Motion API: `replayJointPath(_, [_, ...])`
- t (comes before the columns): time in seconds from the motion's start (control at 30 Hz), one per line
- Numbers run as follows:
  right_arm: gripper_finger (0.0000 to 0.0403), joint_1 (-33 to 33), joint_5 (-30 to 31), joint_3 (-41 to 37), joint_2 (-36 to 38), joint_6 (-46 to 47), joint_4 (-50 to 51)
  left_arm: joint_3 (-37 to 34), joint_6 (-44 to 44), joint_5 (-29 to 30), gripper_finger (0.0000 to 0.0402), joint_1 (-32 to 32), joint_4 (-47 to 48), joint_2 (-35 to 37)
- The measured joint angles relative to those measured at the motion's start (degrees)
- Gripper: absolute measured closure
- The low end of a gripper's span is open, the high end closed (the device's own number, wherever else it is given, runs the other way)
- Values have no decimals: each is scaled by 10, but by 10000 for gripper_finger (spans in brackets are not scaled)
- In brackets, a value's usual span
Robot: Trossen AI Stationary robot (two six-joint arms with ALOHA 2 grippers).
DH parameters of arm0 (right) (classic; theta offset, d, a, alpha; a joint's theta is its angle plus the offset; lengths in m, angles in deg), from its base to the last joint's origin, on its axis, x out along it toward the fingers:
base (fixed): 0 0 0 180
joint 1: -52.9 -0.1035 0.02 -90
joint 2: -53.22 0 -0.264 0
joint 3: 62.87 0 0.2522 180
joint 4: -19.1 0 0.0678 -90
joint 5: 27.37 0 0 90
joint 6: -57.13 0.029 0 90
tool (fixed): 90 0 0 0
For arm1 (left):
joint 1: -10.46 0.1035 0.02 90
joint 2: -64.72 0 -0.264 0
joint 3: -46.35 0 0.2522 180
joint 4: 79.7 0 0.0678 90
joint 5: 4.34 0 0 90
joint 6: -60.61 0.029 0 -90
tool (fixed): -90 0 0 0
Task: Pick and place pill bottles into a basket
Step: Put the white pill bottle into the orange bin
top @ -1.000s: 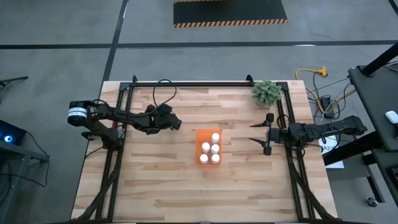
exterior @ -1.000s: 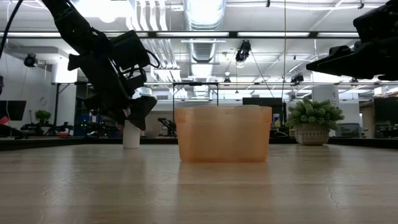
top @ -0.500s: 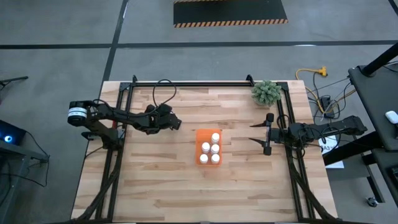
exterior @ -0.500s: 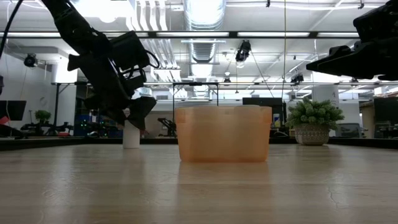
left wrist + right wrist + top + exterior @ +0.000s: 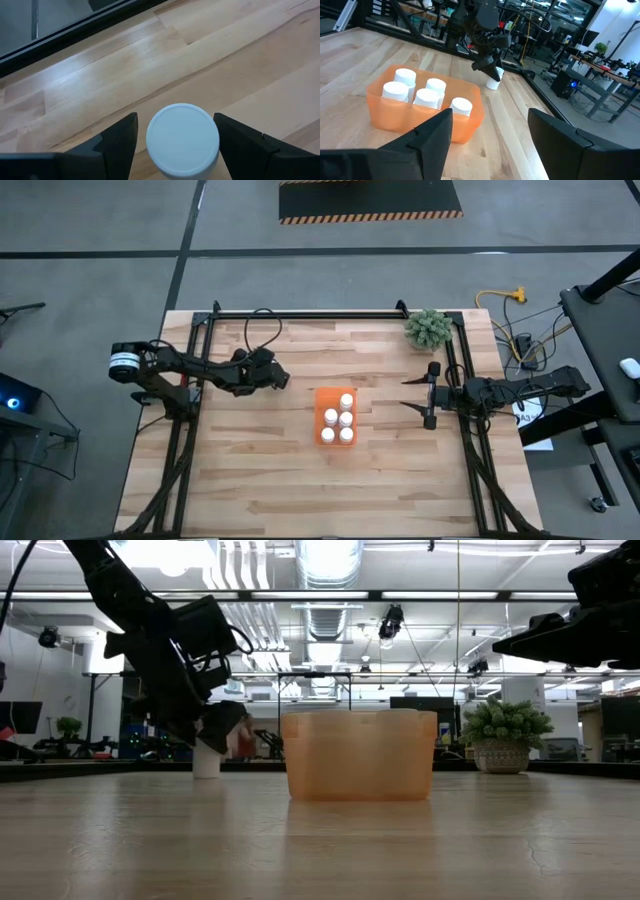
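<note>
One white pill bottle (image 5: 182, 140) stands upright on its base on the wooden table, left of the basket and a little farther back. My left gripper (image 5: 176, 117) slants down over it, open. One finger is on each side of the cap, with a narrow gap showing on one side. In the low view the gripper (image 5: 215, 730) covers the bottle's (image 5: 206, 762) top. The orange basket (image 5: 322, 402) sits mid-table with several white-capped bottles (image 5: 426, 97) standing in it. My right gripper (image 5: 405, 394) waits open, level, to the right of the basket.
A green potted plant (image 5: 428, 328) stands at the table's far right corner. Black frame rails (image 5: 300, 315) run along the far edge and down both sides. Bare wood lies in front of the basket toward the near edge.
My left gripper has sunk a little over the standing bottle, fingers still apart on either side of it. The basket and its bottles have not moved.
</note>
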Motion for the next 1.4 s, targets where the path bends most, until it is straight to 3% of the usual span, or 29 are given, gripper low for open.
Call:
replayJointPath(0.4, [149, 0, 0, 0, 0, 0, 0, 2, 17, -2, 257, 0, -9, 1])
replayJointPath(0.73, [151, 0, 0, 0, 0, -1, 0, 8, 35, -9, 259, -1, -4, 2])
replayJointPath(1.13, [154, 0, 0, 0, 0, -1, 0, 25, 95, -69, 259, -9, -4, 19])
replayJointPath(1.4, [147, 0, 0, 0, 0, -1, 0, 23, 163, -115, 259, -28, -75, 43])
